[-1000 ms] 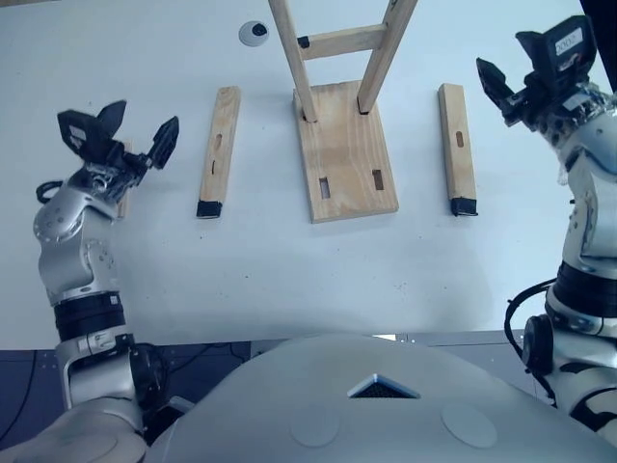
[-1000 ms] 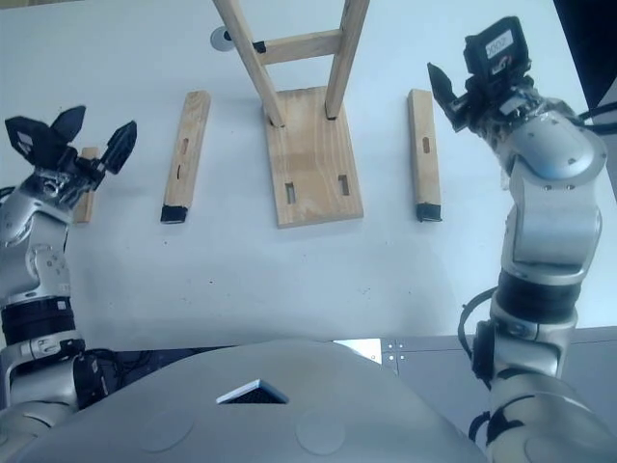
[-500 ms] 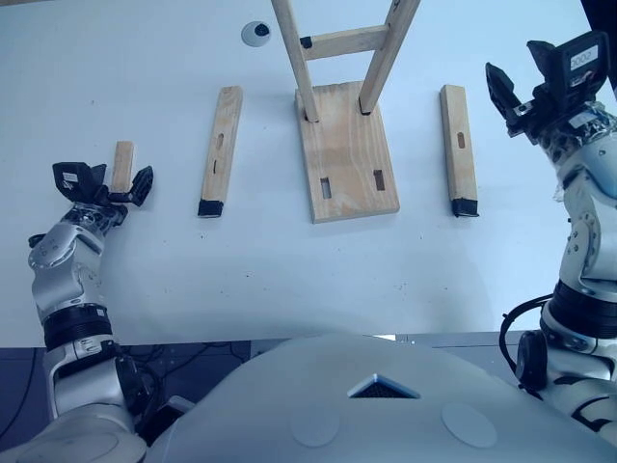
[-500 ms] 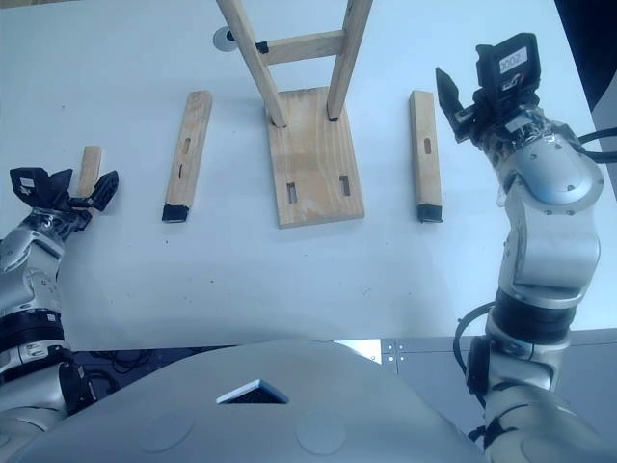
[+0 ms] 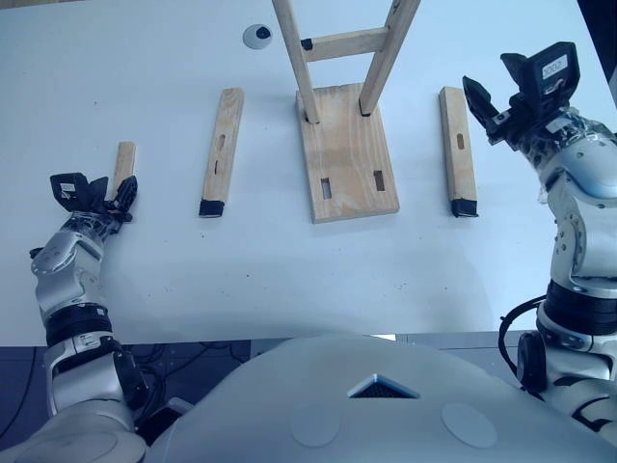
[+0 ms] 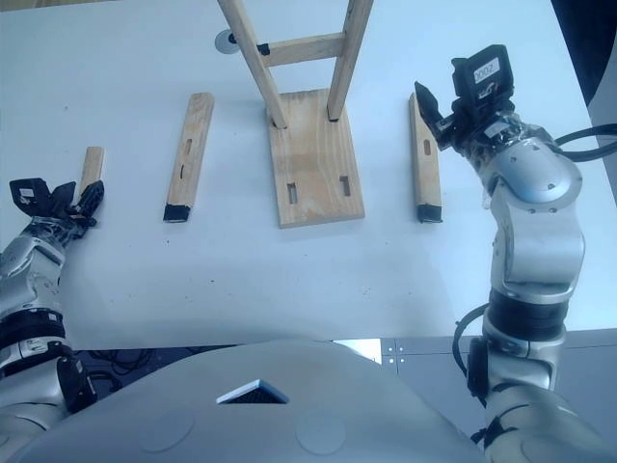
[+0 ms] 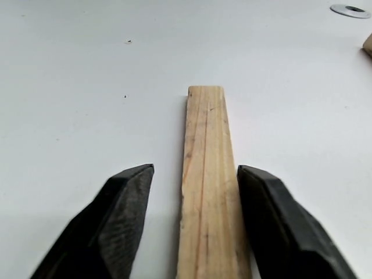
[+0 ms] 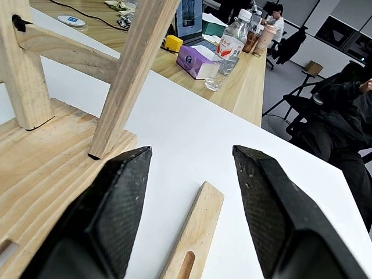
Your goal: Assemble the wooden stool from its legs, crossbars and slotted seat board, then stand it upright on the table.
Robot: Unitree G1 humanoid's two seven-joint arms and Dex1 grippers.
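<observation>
The white table (image 5: 289,280) carries every part. The slotted seat board (image 5: 345,159) lies flat at its middle, far side. Two legs (image 5: 294,58) stand in the board's far slots, joined by a crossbar (image 5: 342,42), while the two near slots are open. From my head I see a loose leg (image 5: 221,149) lying flat to the left of the board and another loose leg (image 5: 456,145) to the right, each with a slot and a black near tip. My right wrist camera adds what the head view leaves out: a wooden desk (image 8: 174,64) beyond the table's far edge, with bottles (image 8: 229,52) on it.

The short crossbar (image 5: 121,166) lies far left. My left pincer (image 5: 96,190) is low at its near end, closing around it. The wrist camera shows one finger on each side of the wood, not clamped. My right pincer (image 8: 192,152) hangs partly open above the far end of the right loose leg, gripping nothing. A small round disc (image 5: 256,36) sits near the table's far edge.
</observation>
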